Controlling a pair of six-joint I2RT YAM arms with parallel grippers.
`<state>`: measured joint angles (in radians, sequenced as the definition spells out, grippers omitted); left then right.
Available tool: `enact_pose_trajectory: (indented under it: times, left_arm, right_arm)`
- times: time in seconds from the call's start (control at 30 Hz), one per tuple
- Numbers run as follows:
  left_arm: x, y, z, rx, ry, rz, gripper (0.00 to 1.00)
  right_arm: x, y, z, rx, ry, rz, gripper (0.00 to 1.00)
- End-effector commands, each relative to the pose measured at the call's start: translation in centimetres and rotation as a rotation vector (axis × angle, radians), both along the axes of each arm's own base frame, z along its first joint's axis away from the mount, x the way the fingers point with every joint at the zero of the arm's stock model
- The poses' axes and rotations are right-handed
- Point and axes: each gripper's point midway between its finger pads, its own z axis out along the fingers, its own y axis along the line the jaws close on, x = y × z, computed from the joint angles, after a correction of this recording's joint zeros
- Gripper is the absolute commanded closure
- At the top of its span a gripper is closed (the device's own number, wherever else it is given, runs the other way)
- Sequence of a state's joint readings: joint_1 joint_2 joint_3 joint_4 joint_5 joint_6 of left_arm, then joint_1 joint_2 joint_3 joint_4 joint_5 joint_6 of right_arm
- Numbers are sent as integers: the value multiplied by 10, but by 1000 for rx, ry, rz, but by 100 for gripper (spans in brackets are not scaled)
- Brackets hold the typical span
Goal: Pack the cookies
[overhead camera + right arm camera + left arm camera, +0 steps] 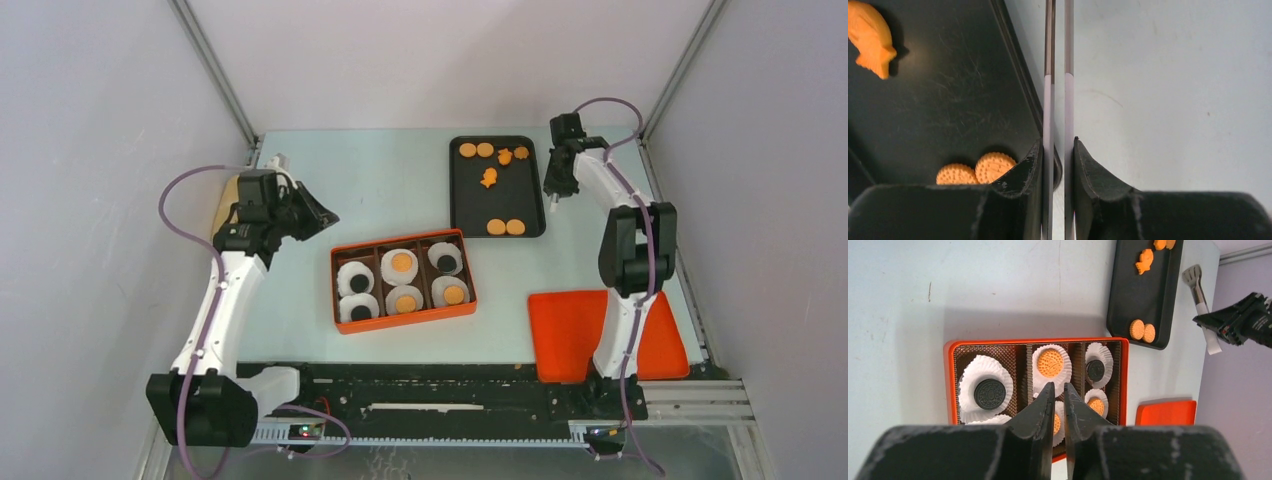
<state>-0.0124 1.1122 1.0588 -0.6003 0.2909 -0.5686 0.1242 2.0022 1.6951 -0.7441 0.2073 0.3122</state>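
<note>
An orange box (342, 297) holds six white liner cups, each with a cookie: three black ones (357, 283) and three orange ones (401, 263). It also shows in the left wrist view (950, 380). A black tray (470, 195) behind it holds several loose orange cookies (505, 227), one of them fish-shaped (870, 37). My left gripper (320, 215) hangs left of the box, shut and empty (1059, 385). My right gripper (555, 188) is at the tray's right edge, shut on metal tongs (1058, 100) with white handles that point down beside the tray rim (1018, 75).
An orange lid (570, 335) lies at the front right beside the right arm's base. Grey walls close in the table on the left, right and back. Bare tabletop (370, 180) lies behind the box.
</note>
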Motion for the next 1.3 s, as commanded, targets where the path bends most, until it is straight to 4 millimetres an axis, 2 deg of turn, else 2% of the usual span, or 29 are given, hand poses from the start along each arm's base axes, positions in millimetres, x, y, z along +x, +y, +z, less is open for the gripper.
enact_pose_trajectory:
  times: [0.0,0.13,0.23,0.3,0.33,0.37,0.57,0.73,0.87,1.0,1.07,1.13,1.2,1.27]
  left_arm:
    - [5,3,-9,12,-2,5,82]
    - [7,5,-14,23,9,11,79]
    - [10,3,-16,14,21,5,80]
    - [11,3,-17,9,23,4,80]
    - [10,2,-19,7,25,5,80]
    - [10,2,-19,6,25,7,80]
    - [13,-4,-19,-7,21,0,79]
    - [13,-9,-17,-2,15,-15,75]
    - [12,-13,-14,1,0,-30,69]
    - [12,-14,-9,2,-14,-28,62]
    - [12,-15,-8,4,-19,-28,59]
    - [11,-16,-8,14,-20,-26,55]
    - [11,-17,-10,22,-16,-28,51]
    - [10,-19,-12,26,-11,-33,49]
  right_arm:
    - [11,-2,-5,16,60,24,85]
    - [-8,-14,-58,49,228,-6,84]
    - [-19,-37,-81,55,333,-69,83]
    - [-25,-49,-90,11,384,-90,78]
    - [-31,-64,-94,0,415,-119,76]
    - [-34,-70,-97,-13,435,-131,74]
    - [-47,-81,-104,-43,463,-144,55]
    - [-38,-71,-83,10,330,-124,40]
    - [-24,-59,-41,59,142,-103,30]
    - [-23,-45,11,75,5,-78,30]
    - [-35,-26,36,78,-39,-34,34]
    - [-52,-9,46,73,-38,10,39]
    - [-77,14,48,69,-21,75,41]
    - [-113,38,36,66,33,150,42]
